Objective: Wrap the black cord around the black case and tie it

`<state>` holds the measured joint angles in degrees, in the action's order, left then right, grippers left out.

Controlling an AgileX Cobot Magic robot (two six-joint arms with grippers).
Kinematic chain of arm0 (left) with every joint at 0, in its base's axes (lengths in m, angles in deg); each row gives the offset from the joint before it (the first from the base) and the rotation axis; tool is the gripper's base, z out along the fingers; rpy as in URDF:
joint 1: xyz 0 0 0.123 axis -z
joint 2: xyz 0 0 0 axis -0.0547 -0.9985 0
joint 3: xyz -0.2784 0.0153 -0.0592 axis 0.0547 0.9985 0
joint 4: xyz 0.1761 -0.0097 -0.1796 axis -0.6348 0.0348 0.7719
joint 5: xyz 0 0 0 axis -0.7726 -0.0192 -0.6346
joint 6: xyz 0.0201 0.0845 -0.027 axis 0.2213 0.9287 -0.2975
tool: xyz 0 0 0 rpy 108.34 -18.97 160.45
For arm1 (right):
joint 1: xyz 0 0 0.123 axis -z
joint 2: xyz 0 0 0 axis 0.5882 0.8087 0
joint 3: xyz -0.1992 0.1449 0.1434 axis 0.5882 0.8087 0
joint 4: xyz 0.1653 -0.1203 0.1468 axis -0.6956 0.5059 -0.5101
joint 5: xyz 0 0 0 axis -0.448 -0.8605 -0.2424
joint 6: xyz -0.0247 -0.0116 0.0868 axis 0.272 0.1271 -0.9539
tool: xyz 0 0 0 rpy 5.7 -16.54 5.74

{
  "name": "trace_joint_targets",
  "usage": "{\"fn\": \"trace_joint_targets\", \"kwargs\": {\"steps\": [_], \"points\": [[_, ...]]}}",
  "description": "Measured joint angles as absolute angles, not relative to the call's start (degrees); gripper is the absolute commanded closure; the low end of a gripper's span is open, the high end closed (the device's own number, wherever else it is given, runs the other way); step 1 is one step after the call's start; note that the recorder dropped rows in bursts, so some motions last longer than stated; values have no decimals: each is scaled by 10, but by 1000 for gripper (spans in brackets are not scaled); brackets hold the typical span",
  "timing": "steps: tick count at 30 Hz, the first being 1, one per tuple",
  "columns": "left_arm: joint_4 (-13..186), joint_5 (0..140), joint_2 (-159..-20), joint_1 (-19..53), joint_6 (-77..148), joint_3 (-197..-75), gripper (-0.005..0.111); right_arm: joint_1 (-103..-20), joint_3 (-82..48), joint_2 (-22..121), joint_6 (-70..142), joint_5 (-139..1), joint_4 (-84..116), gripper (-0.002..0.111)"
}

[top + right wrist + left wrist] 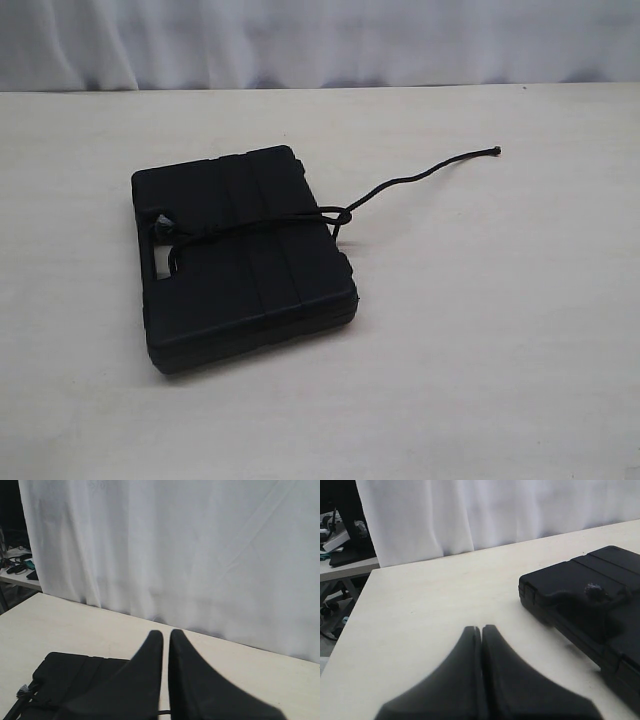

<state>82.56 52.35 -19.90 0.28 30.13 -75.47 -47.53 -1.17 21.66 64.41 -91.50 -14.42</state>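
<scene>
Both pincers are empty: the left pincer (481, 629) has its tips pressed together over bare counter (420, 610), just beside the handle side of the case, and the right pincer (166, 634) shows only a thin slit between its tips, gripping nothing. Neither arm shows in the exterior view. The black case (245, 265) lies flat on the counter, left of centre. The black cord (420, 178) crosses its lid from a frayed end (163, 224) at the handle to a knot (343, 215) at the far edge, with a free tail trailing off across the counter. Wrapping and tying look done, so the task seems at its close. Whether the knot is snug I cannot tell; if slack, the next move calls for pinching that tail and drawing it away from the case.
</scene>
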Motion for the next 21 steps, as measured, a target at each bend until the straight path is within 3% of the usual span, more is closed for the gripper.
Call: {"fn": "trace_joint_targets", "kwargs": {"steps": [13,21], "points": [[826,524,-199,3,301,-755,107,-475,-12,155,648,-911,-144,104],[826,524,-199,3,301,-755,107,-475,9,42,666,-822,-144,104]]}}
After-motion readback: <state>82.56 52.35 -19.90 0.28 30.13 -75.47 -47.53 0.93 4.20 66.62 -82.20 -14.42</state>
